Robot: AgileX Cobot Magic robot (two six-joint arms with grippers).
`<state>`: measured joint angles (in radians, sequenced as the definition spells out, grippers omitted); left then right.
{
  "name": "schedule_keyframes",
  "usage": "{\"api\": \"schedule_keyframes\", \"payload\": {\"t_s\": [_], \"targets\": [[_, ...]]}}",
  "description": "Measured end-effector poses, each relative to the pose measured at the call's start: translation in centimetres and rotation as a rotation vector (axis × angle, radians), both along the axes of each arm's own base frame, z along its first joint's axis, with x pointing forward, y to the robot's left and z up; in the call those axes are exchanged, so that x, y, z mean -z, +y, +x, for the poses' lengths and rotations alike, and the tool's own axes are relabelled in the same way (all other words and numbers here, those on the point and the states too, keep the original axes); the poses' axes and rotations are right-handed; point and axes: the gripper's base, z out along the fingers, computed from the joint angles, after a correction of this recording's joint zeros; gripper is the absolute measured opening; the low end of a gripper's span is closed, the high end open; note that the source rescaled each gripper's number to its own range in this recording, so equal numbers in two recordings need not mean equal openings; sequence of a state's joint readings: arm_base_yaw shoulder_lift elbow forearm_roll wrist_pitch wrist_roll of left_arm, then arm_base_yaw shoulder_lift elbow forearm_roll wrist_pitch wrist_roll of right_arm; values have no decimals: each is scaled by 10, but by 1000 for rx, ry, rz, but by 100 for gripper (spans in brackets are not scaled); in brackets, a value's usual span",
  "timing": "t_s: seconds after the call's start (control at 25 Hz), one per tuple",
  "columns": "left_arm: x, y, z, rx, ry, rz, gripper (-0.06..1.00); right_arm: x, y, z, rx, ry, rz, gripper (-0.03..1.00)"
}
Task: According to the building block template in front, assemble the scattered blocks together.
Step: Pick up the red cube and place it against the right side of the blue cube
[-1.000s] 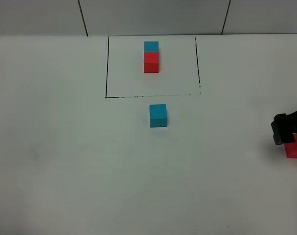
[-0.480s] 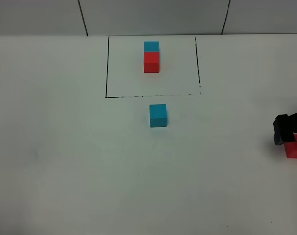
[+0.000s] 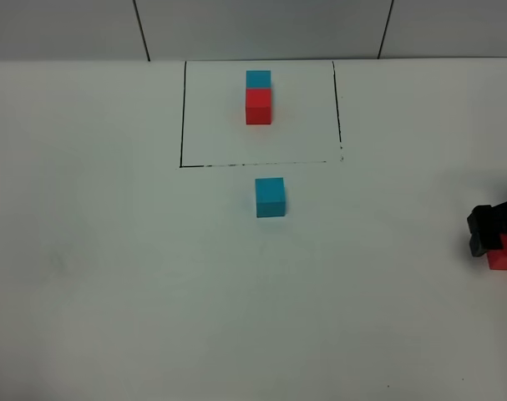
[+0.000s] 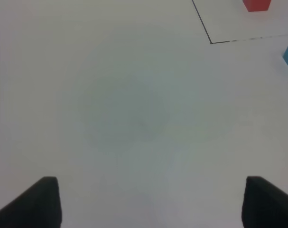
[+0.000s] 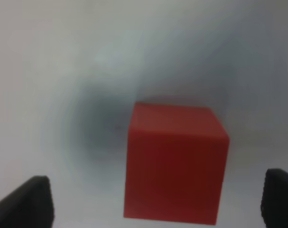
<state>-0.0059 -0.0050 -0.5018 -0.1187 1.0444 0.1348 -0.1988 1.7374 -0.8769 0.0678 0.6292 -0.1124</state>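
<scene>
Fingertips [image 5: 32, 202] of the right end effector [image 5: 155, 204] stand wide apart, one on either side of a small matte red cube [image 5: 174, 164]. A gap of bare surface shows between each dark tip and the cube's sides, so nothing is clamped. In the high view this cube [image 3: 505, 251] sits on the white bench [image 3: 111, 251] at the far right edge of the picture, partly cut off, with one black finger just beside it (the other finger is out of that picture).

The left end effector [image 4: 151, 204] is likewise spread open, its two dark tips hanging over plain bench with nothing between them. It does not show in the high view.

Well away from the red cube, near the middle of the bench, rests a small matte cyan-blue cube [image 3: 270, 197], alone and untouched. It lies just outside the near line of a thin black drawn rectangle [image 3: 182, 117]. Inside that rectangle, toward the back edge of the bench, is the building block template [image 3: 258, 93]: a cyan-blue cube joined to a red one, the cyan on the far side and the red nearer. The loose cyan-blue cube is roughly in line with this pair. The left wrist view catches a corner of the rectangle, the template's red cube and the loose cyan-blue cube at its border.
</scene>
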Motion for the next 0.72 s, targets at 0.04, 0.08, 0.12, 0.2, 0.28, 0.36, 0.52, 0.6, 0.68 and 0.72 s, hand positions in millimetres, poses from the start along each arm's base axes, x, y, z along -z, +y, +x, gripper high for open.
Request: {"api": "schedule_keyframes", "payload": {"t_s": [0.04, 0.08, 0.12, 0.2, 0.28, 0.36, 0.52, 0.6, 0.68, 0.72], "targets": [[0, 0, 0, 0, 0, 0, 69, 2, 0, 1, 0, 0, 0, 76], [0, 0, 0, 0, 0, 0, 69, 4, -1, 2, -3, 1, -2, 76], [0, 0, 0, 0, 0, 0, 69, 7, -1, 2, -5, 5, -5, 76], [0, 0, 0, 0, 0, 0, 69, 12, -3, 3, -1, 15, -5, 76], [0, 0, 0, 0, 0, 0, 69, 16, -4, 3, -3, 25, -7, 76], [0, 0, 0, 0, 0, 0, 69, 17, -5, 4, -5, 23, -10, 76], [0, 0, 0, 0, 0, 0, 69, 18, -5, 5, -5, 14, -13, 69], [0, 0, 0, 0, 0, 0, 69, 20, -5, 5, -8, 18, -15, 59], [0, 0, 0, 0, 0, 0, 69, 23, -6, 5, -15, 29, -18, 45], [0, 0, 0, 0, 0, 0, 69, 25, -6, 5, -20, 36, -21, 36]]}}
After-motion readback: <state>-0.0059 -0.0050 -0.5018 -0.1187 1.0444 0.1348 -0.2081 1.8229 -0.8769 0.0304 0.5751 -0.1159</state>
